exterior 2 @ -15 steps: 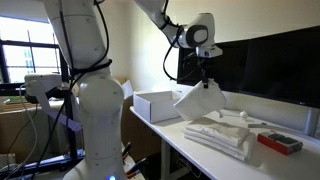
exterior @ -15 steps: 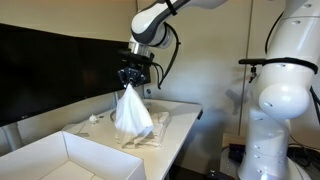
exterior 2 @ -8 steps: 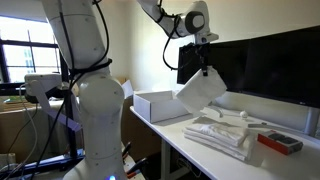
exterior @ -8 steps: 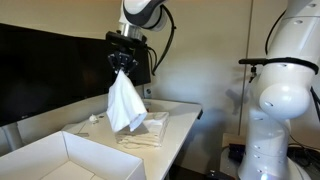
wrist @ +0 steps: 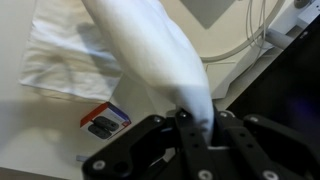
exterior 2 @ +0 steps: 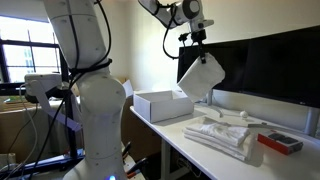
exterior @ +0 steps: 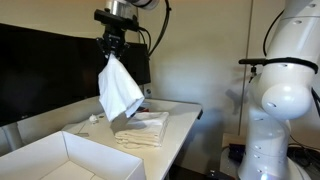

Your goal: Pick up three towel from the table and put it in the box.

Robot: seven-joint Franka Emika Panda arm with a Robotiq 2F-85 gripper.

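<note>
On long white table (exterior: 187, 118), smooth top, rounded edge: large open box (exterior: 45, 150), thin straight walls, well apart from claw along table's length and far below it. Near box, stack of folded towels (exterior: 140, 130), soft, cream, roughly square. High over that stack, one towel (exterior: 120, 90) hanging limp, long axis vertical, lower edge clear of stack. Gripper (exterior: 112, 55) clamped shut on towel's bunched top corner. Judged: sideways carry toward box needed before release. Small red-and-black item (exterior 2: 278, 142) near stack, outside task.

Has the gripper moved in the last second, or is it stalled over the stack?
Yes. The gripper, shut on a towel, has risen higher above the towel stack and shifted toward the box.
</note>
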